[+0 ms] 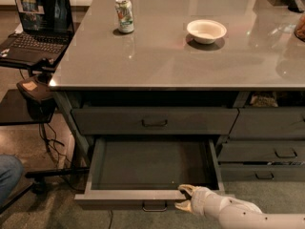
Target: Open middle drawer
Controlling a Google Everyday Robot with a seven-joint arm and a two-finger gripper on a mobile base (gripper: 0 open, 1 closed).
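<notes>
Gripper (187,198) of mine is low down at the front of the middle drawer (119,195). It touches the top edge of the drawer front, just to the right of the small loop handle (155,207). I cannot tell if the gripper is squeezing the edge or only resting on it.

My arm (240,214) is white and round. It reaches in from the bottom right corner, low near the floor, and points left toward the drawer. The wrist bends a little so the gripper meets the drawer front from the side.

The middle drawer is pulled far out from under the worktop (167,61). I can see right down into its flat grey inside (152,163). Just above it is the top drawer (114,121), which is shut. More shut drawers (259,152) are on the right.

On the worktop stand a can (125,15) and a white bowl (206,31), well apart from each other. A laptop (38,25) sits open on a small stand to the left
</notes>
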